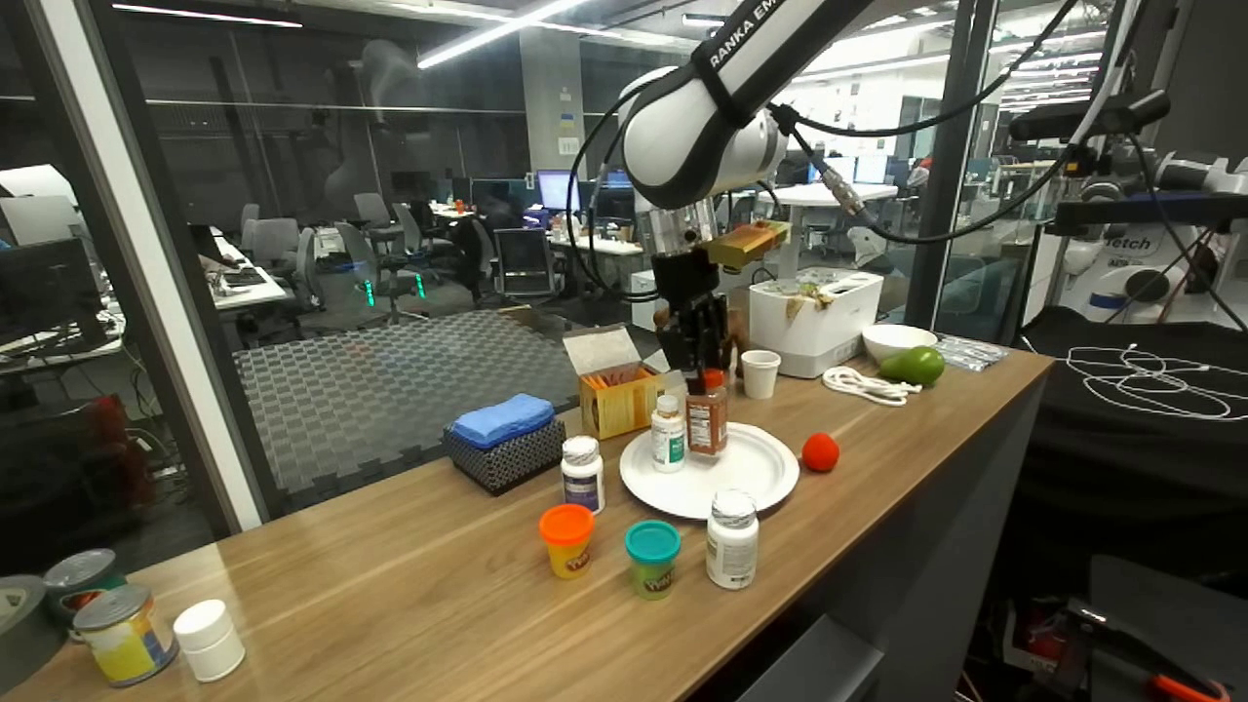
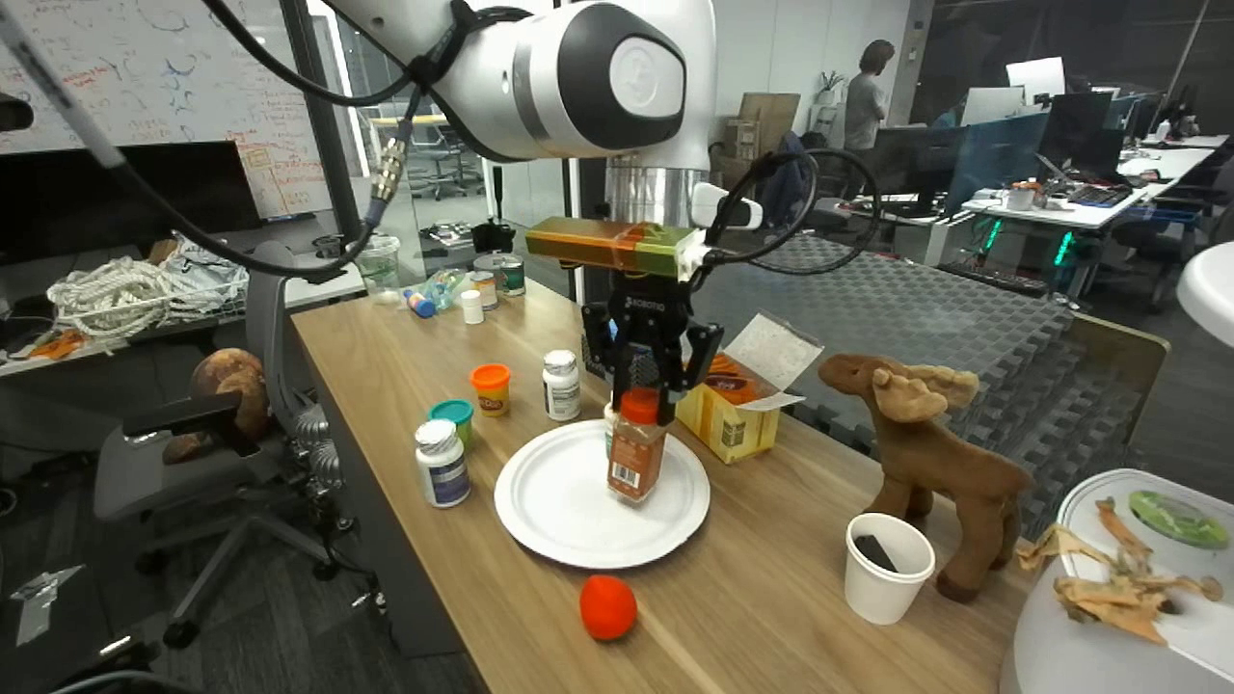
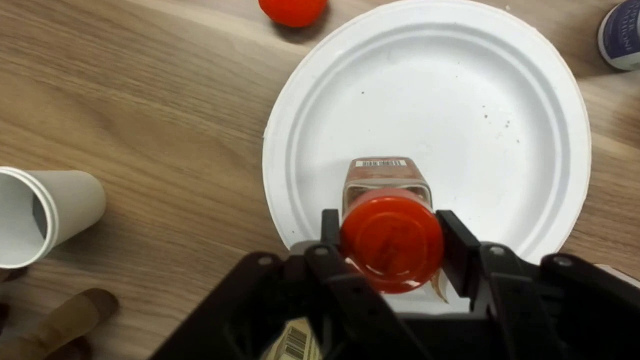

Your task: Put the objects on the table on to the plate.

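Note:
A spice bottle with an orange-red cap (image 3: 390, 245) stands slightly tilted over the white plate (image 2: 549, 520). My gripper (image 2: 641, 397) is shut on its cap, one finger on each side. The bottle's brown body shows in both exterior views (image 1: 707, 421) (image 2: 636, 463). Its base is at the plate's surface; I cannot tell whether it touches. A white bottle with a green label (image 1: 669, 439) stands on the plate beside it, mostly hidden in an exterior view. Around the plate are white bottles (image 1: 582, 476) (image 1: 732, 541), an orange-lidded tub (image 1: 566, 541), a teal-lidded tub (image 1: 653, 561) and a red ball (image 2: 607, 607).
An open yellow box (image 2: 728, 414) stands close behind the plate. A paper cup (image 2: 887, 569), a brown moose toy (image 2: 940, 472) and a white bin (image 1: 814, 327) stand to one side. A black box with a blue cloth (image 1: 502, 421) is near the table's back edge.

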Motion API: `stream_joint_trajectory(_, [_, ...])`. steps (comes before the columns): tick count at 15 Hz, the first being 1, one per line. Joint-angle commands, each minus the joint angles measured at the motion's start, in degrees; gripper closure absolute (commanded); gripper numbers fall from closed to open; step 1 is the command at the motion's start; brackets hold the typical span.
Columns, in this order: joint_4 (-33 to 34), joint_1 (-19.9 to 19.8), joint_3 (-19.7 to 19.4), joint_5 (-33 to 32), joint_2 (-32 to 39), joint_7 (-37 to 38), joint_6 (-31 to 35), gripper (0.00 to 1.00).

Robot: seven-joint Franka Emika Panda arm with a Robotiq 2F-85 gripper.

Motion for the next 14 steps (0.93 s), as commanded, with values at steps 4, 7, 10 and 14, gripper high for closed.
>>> stream_joint_trajectory(4, [0.74, 0.62, -0.66, -0.49, 1.7, 3.2, 4.93, 0.75])
stream_joint_trajectory(7, [0.44, 1.17, -1.45, -2.42, 2.06, 4.78, 7.41, 0.75])
stream_joint_trajectory(10, [0.51, 1.12, -1.81, -2.84, 2.13, 5.97, 8.49, 0.75])
stream_joint_trajectory(14, [0.32, 0.6, -1.54, -1.68, 2.0, 5.41, 7.44, 0.23])
